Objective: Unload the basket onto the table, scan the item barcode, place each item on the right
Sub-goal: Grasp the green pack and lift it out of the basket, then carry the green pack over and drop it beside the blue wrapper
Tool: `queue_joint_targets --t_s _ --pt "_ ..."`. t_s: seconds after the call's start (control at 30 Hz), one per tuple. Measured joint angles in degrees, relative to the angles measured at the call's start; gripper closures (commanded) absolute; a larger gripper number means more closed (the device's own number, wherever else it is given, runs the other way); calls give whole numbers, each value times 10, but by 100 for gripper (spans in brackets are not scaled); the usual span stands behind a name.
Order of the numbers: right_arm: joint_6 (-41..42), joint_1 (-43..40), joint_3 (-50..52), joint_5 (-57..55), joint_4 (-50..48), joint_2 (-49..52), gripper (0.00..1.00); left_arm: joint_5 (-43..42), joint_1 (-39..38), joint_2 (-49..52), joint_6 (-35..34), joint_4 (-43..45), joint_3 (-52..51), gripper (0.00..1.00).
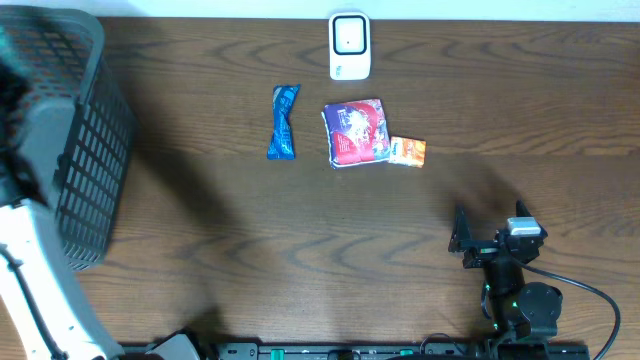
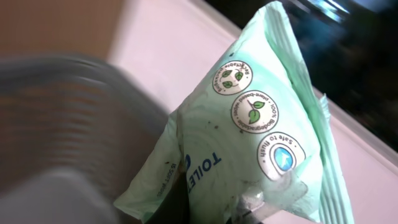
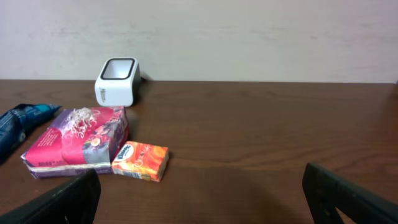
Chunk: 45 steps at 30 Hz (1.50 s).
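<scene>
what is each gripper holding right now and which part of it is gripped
The left gripper is shut on the green wipes pack, pinching its lower edge. The right gripper is open and holds nothing.

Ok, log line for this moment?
left gripper: shut on green wipes pack | right gripper: open, idle | scanner: unused

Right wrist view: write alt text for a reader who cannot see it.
On a dark wooden table lie a purple-pink packet, a small orange box touching it, and a blue wrapper at the left edge. A white barcode scanner stands behind them.
</scene>
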<state>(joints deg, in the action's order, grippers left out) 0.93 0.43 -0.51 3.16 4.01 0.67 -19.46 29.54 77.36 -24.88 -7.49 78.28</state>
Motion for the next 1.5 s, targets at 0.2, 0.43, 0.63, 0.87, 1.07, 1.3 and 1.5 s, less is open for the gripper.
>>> queue_joint_targets --t_s 0.2,0.43,0.63,0.87,1.07,1.3,1.5 --pt "0 0 0 0 0 0 1 -3 -183 17 0 0 0 93" --pt "0 0 0 0 0 0 1 53 -364 110 24 -12 0 93" --pt "0 0 0 0 0 0 1 125 -450 196 -27 -17 0 93" --pt "0 0 0 0 0 0 1 194 -513 273 -102 -17 0 92" --pt "0 0 0 0 0 0 1 212 -531 311 -129 -26 0 59" --pt "0 0 0 0 0 0 1 216 -531 311 -137 -26 0 55" --pt "0 0 0 0 0 0 1 216 -525 272 -121 -28 0 55"
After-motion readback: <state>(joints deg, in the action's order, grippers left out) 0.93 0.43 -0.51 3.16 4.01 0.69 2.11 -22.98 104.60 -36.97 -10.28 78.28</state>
